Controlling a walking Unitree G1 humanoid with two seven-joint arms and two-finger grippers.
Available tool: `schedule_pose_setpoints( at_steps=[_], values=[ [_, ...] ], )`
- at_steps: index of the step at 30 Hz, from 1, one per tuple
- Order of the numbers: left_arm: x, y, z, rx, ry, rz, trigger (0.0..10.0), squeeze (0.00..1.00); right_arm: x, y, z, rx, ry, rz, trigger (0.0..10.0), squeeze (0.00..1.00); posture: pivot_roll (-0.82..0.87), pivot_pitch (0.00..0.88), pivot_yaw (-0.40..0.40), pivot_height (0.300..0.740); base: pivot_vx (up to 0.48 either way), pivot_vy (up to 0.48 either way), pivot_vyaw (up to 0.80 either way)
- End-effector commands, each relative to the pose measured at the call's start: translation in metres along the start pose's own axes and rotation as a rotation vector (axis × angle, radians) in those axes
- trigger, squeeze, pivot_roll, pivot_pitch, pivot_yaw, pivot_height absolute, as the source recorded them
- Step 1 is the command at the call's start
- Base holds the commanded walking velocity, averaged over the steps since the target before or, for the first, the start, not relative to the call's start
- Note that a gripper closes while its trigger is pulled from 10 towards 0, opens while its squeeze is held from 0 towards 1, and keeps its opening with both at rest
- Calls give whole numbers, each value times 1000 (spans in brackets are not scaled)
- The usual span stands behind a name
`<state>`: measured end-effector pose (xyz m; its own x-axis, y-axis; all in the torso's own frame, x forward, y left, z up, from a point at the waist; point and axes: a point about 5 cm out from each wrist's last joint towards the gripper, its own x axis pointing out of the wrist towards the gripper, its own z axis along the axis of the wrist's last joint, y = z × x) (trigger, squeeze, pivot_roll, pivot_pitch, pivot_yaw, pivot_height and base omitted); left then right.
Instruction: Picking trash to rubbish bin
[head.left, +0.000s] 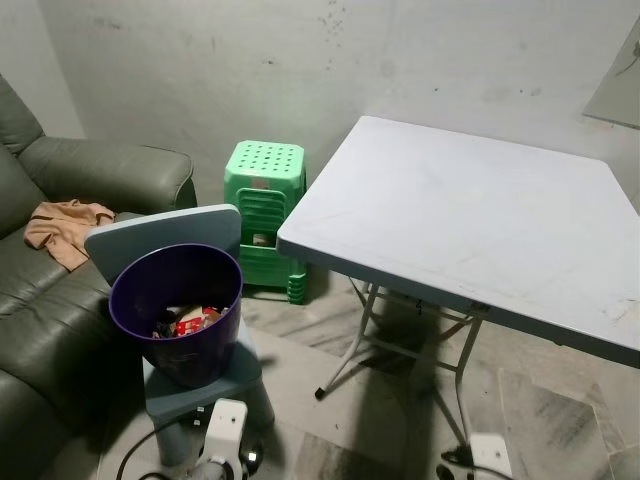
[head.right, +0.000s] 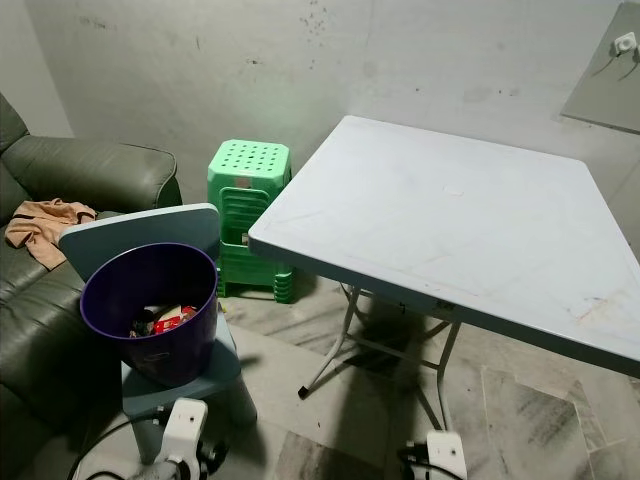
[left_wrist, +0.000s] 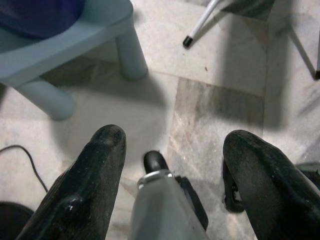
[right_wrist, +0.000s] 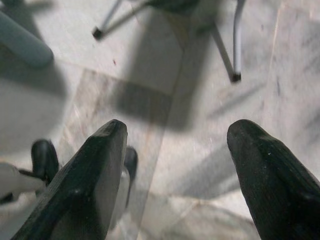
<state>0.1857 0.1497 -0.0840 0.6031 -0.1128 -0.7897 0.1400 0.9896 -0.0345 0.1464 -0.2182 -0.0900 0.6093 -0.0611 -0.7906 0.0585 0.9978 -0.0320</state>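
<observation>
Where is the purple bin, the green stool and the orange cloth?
Purple plastic rubbish bin (head.left: 131, 300), left eye view, on its inner wall.
Green plastic stool (head.left: 266, 162), left eye view, on its perforated seat.
Orange crumpled cloth (head.left: 60, 226), left eye view, on its middle folds.

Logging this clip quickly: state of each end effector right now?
Left end effector: open, holding nothing, pointing down at the floor.
Right end effector: open, holding nothing, also over the floor.

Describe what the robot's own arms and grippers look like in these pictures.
Each gripper ends in two long black fingers, thick, tapering to rounded tips, with a dull, scuffed surface: left gripper, right gripper. In the head views, white blocky housings of the arms poke up at the bottom edge, with thin black cables trailing beside them.
</observation>
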Motion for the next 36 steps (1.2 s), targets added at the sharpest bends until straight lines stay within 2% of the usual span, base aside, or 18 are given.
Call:
schedule_pose_setpoints(
  at_steps=[1, 5, 9, 19, 24, 31, 36],
  values=[
    [1, -2, 3, -3, -14, -3, 10000, 0, 0, -1, -1, 8, 6, -11, 10000, 0, -29, 0, -49, 740, 0, 0, 0],
    [0, -2, 0, 5, -11, -16, 10000, 0, -2, 2, -8, 8, 27, -12, 10000, 0, -33, 0, -37, 740, 0, 0, 0],
    [-1, 4, -3, 27, 6, -9, 10000, 0, -1, 5, -10, 14, 38, -13, 10000, 0, -55, 0, -8, 740, 0, 0, 0],
    [-4, 15, -8, 61, 25, -3, 10000, 0, 1, 16, -6, 33, 25, -10, 10000, 0, -67, 0, 25, 740, 0, 0, 0],
    [-2, 13, 2, 51, 2, -8, 10000, 0, 0, 21, -12, 36, 46, -7, 10000, 0, -52, 0, 28, 740, 0, 0, 0],
    [-1, 11, 2, 32, 0, -17, 10000, 0, 1, 23, -11, 37, 45, 0, 10000, 0, -55, 0, 26, 740, 0, 0, 0],
    [-2, 12, 0, 8, 4, -11, 10000, 0, 1, 24, -10, 40, 45, 1, 10000, 0, -54, 0, 23, 740, 0, -252, 0]
  ],
)
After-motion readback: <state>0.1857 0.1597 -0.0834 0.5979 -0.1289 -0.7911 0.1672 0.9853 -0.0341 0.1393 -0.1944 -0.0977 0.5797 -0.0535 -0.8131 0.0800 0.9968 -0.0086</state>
